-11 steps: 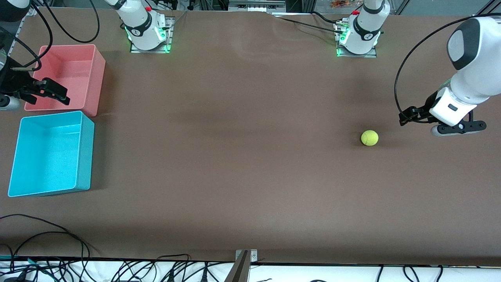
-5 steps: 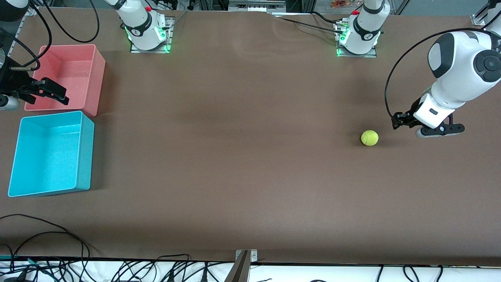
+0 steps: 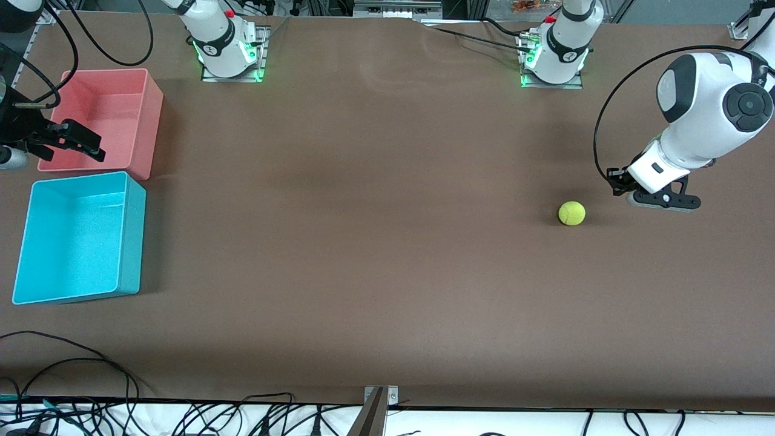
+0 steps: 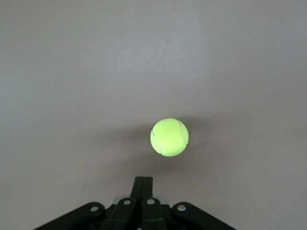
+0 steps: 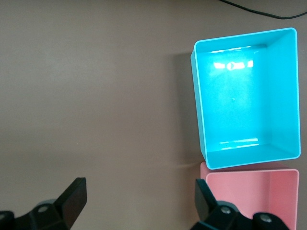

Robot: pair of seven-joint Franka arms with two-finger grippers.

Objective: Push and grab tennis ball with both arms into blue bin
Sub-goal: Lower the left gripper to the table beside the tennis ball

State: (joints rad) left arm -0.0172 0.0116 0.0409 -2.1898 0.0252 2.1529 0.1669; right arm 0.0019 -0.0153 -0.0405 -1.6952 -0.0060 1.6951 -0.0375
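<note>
Two risks: the clenched left tool point(image 4: 143, 184), just beside the ball point(image 3: 571, 213) on the counter point(image 3: 375, 242), may strike off-centre, rolling it wide of the bin point(image 3: 79, 239); the released right tool point(image 5: 139, 201) waits over the pink tub point(image 3: 109, 121).

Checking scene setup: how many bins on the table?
2. The pink bin sits at the right arm's end; the blue bin is beside it, nearer the front camera. None looks hidden.
</note>
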